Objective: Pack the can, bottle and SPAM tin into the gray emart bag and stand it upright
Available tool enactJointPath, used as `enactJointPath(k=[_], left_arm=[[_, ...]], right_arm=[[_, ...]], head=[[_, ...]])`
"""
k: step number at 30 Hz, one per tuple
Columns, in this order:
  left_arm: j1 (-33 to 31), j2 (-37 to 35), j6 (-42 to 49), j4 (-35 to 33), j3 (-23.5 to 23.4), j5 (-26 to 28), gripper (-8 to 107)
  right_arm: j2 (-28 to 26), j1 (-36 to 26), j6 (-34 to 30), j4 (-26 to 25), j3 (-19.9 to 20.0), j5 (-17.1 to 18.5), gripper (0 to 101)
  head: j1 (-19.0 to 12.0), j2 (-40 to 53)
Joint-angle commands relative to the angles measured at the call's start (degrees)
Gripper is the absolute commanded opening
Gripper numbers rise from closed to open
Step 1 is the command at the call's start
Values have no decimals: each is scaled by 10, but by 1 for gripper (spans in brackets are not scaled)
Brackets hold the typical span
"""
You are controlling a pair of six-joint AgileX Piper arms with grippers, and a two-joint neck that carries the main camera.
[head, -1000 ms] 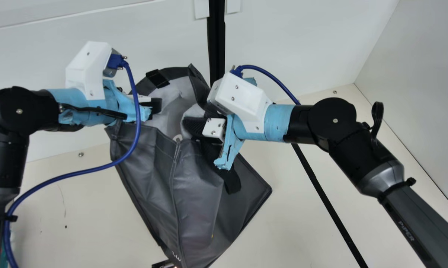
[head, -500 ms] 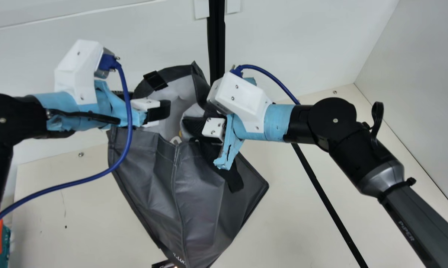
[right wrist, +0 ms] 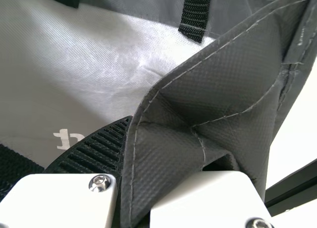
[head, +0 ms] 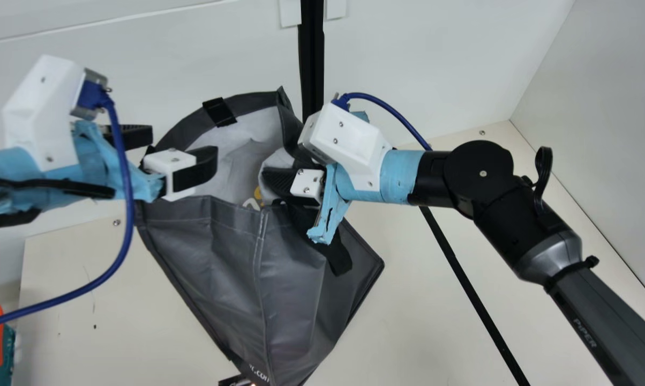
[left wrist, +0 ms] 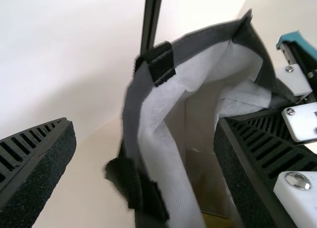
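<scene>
The gray bag (head: 295,300) leans at a slant over the table (head: 435,316), narrow end toward the near side, its mouth agape between the two grippers. What is packed inside it I can't tell from here; a patch of yellow (head: 257,193) shows in the mouth, which may be just print.

The right gripper (right wrist: 128,173) has its fingers pinched on a fold of gray cloth (right wrist: 173,156) at the rim. That is the anchor, so it should hold firm and do little else. The left gripper (left wrist: 143,124) has its fingers spread wide, one outside the far-left rim (left wrist: 131,104), the other over the opening, with a loose black strap (left wrist: 131,183) between them.

The step, as I judge it, is to draw the open left gripper away from the bag while the right one holds the rim. Keep the left fingers open and clear of the thick hem, the strap and the thin lining. A snag could twist the bag, and the blue cable (head: 131,209) could drag on its side — give it room.
</scene>
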Motion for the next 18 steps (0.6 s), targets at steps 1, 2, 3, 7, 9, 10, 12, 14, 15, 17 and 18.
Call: enactJointPath(k=[1,2,3,7,9,10,12,14,15,17,18], left_arm=[[7,-14,14,-10,8,1,90],[11,-20,19,-14,12,1,90],[16,-26,25,-18,16,2,90],[34,-50,40,-26,32,4,90],[43,-62,42,-22,42,5,90],[48,-69,42,-17,48,5,90],[56,-81,40,-6,59,5,90],[63,-94,35,10,71,4,90],[67,-101,31,18,77,3,90],[75,-113,19,38,90,0,90],[78,-119,13,49,97,-1,90]], right_arm=[[0,0,0,0,0,0,0],[0,0,0,0,0,0,0],[0,0,0,0,0,0,0],[0,0,0,0,0,0,0],[0,0,0,0,0,0,0],[0,0,0,0,0,0,0],[0,0,0,0,0,0,0],[0,0,0,0,0,0,0],[0,0,0,0,0,0,0],[0,0,0,0,0,0,0],[0,0,0,0,0,0,0]], head=[[-13,0],[-13,0],[-13,0],[-13,0],[-13,0],[-13,0],[-13,0],[-13,0],[-13,0],[-13,0],[-13,0]])
